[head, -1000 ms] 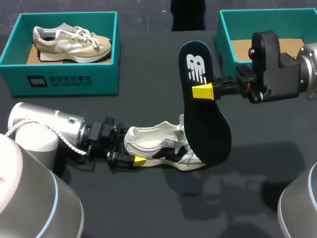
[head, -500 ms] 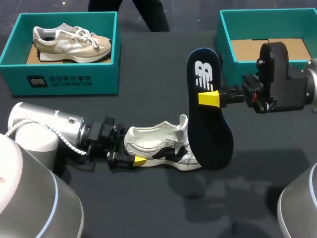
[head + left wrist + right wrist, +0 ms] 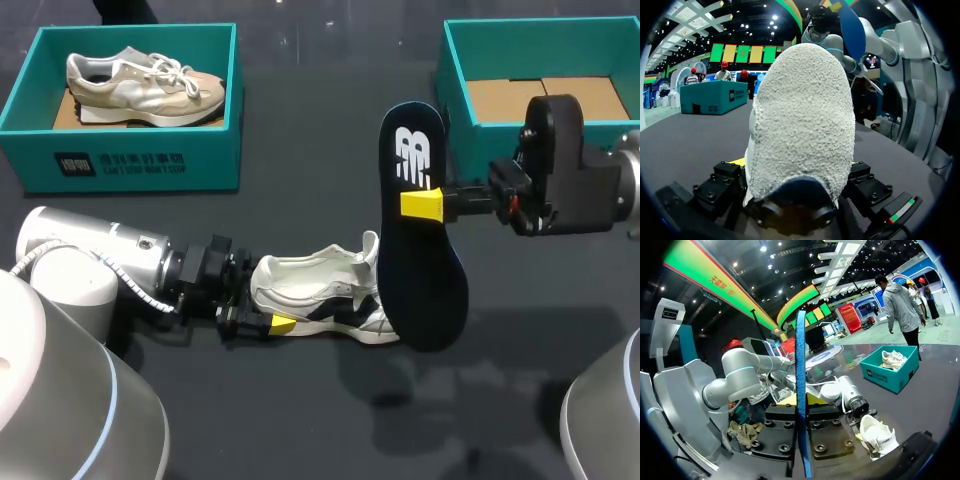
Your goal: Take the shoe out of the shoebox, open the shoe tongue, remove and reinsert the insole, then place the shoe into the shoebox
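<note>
- Teal shoebox [image 3: 120,160], far left: holds a beige sneaker [image 3: 145,85]; not in play.
- Left gripper [image 3: 268,310]: clamped on the heel of the white sneaker [image 3: 320,295], steadying it.
- The white sneaker: on its sole, mid-table, outside both boxes.
- Dark insole [image 3: 420,250]: out of the shoe, held upright, lower end high over the table.
- Right gripper [image 3: 425,203]: closed on the insole's middle.
- Right shoebox [image 3: 452,95]: holds no shoe.
- Step: insole removed; reinsertion likely calls for tilting its toe end into the shoe mouth.
</note>
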Available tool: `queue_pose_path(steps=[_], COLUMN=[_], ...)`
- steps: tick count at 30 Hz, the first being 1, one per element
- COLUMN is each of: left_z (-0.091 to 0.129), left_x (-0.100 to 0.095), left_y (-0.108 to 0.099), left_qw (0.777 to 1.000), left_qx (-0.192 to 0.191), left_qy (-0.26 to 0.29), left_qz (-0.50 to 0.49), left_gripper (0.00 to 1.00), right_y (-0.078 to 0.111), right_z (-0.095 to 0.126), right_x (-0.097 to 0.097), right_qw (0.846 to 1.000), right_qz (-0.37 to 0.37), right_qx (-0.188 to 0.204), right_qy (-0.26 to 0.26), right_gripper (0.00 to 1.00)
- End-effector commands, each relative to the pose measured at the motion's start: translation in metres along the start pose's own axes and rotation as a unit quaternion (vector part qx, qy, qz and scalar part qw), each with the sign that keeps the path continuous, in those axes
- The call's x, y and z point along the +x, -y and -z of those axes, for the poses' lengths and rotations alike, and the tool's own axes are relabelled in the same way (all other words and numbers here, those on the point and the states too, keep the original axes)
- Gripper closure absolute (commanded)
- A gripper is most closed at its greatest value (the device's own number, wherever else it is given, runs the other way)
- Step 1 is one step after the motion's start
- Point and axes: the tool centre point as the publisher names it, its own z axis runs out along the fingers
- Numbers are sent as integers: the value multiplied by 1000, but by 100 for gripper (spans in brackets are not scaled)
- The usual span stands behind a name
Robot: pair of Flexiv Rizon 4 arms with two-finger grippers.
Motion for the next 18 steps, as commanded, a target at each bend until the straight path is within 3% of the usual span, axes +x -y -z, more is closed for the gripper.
queue_pose_path(steps=[1, 10, 12, 13, 18], left_z=[-1, 1, 3, 4, 13], left_x=[0, 0, 0, 0, -2], left_y=[0, -1, -1, -1, -1], left_qw=[1000, 1000, 1000, 1000, 1000], left_qx=[-1, -4, -7, -8, -19], left_qy=[0, 0, 3, 4, 10], left_qz=[0, -1, -1, 0, 5], left_gripper=[100, 100, 49, 0, 0], right_y=[1, 1, 1, 1, 1], right_z=[-1, -1, -1, -1, -1], right_x=[1, 1, 1, 1, 1], right_qw=[1000, 1000, 1000, 1000, 1000], right_qz=[0, 0, 0, 0, 0], right_qx=[-1, -1, -1, -1, -1], right_qy=[2, 2, 2, 2, 2], right_gripper=[100, 100, 100, 100, 100])
